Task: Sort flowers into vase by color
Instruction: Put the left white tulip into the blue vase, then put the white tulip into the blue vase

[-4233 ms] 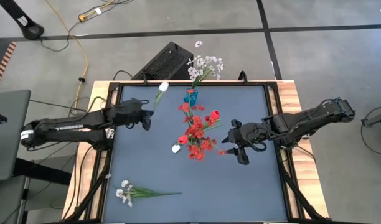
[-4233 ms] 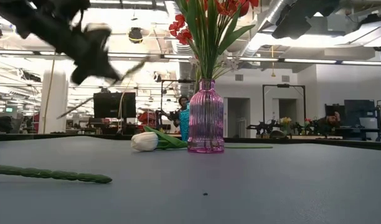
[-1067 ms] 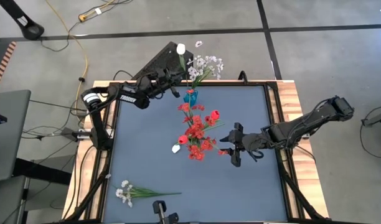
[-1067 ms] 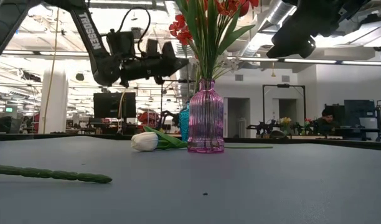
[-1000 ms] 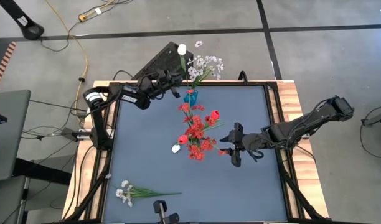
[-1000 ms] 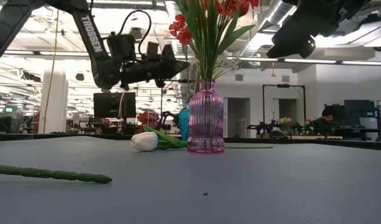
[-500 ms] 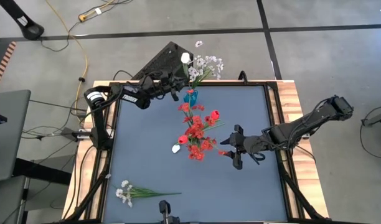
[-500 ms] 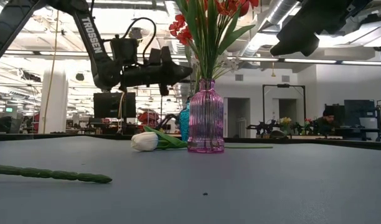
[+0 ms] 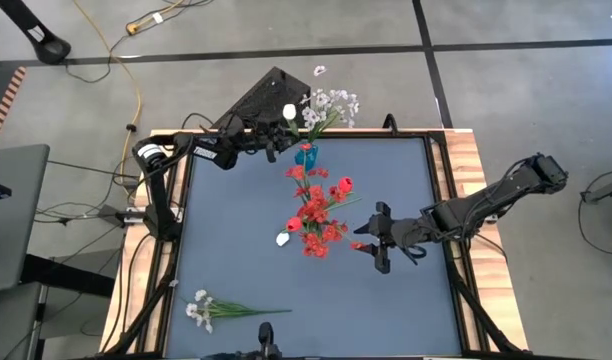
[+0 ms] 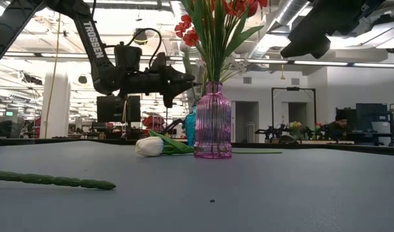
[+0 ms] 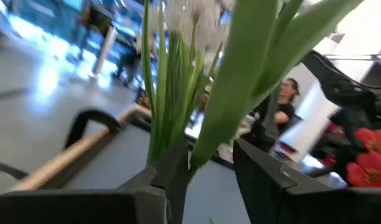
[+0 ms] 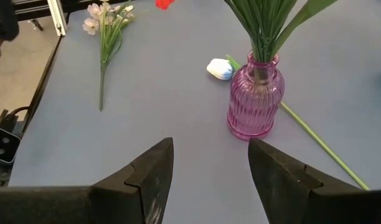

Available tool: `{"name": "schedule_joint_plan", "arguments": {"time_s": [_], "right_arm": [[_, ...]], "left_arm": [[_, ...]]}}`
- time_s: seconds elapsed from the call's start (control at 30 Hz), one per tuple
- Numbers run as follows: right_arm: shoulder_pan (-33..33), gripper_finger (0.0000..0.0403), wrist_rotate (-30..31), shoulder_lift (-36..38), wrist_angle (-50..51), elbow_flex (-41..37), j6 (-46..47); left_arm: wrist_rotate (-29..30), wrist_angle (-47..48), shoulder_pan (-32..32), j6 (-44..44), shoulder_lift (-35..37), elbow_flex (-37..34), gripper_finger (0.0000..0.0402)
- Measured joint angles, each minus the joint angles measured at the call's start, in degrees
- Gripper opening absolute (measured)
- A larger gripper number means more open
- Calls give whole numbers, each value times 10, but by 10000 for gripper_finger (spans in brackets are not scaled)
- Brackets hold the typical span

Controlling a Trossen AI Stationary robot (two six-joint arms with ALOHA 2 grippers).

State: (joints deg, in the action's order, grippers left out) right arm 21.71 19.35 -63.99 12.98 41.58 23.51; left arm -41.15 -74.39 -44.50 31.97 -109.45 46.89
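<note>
While my left pincer hangs beside the small blue glass vase at the table's far edge, its fingers stand apart around a white tulip's green stem.

My right pincer, spread and empty, hovers near the pink ribbed glass vase holding red flowers; a white tulip lies beside it, and a whitish blossom spray lies well apart.

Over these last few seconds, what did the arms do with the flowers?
The left gripper carried a white tulip from over the table to the blue vase at the far edge, lowered its stem in among the whitish sprays, and its fingers are now parting. The right gripper, the pink vase of red flowers, the lying tulip and the near spray stayed put.
</note>
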Motion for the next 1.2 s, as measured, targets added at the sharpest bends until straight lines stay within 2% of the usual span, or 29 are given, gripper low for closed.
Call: {"name": "schedule_joint_plan", "arguments": {"time_s": [0.17, 0.33, 0.43, 0.57, 0.73, 0.87, 1.03, 1.2], "right_arm": [[-6, 234, -15, 0, 3, 0, 0], [-26, 234, -42, 0, 5, 0, 0], [-42, 234, -61, 0, 5, 0, 0], [-66, 234, -73, 0, 23, 0, -8], [-101, 234, -73, 0, 53, 0, -37], [-132, 234, -73, 0, 79, 0, -77], [-187, 234, -73, 0, 124, -1, -138], [-238, 234, -73, -1, 52, -45, -205]], "left_arm": [[-52, 48, -12, 13, 0, 0, 130], [-64, 108, -19, -15, 20, 0, 133], [-64, 181, -20, -63, 57, 0, 133], [-56, 335, -22, -154, 125, 0, 133], [18, 574, -17, -289, 221, 0, 133], [76, 730, -3, -363, 296, 0, 133], [106, 861, 35, -394, 366, -3, 133], [200, 933, 117, -386, 400, -3, 131]]}}
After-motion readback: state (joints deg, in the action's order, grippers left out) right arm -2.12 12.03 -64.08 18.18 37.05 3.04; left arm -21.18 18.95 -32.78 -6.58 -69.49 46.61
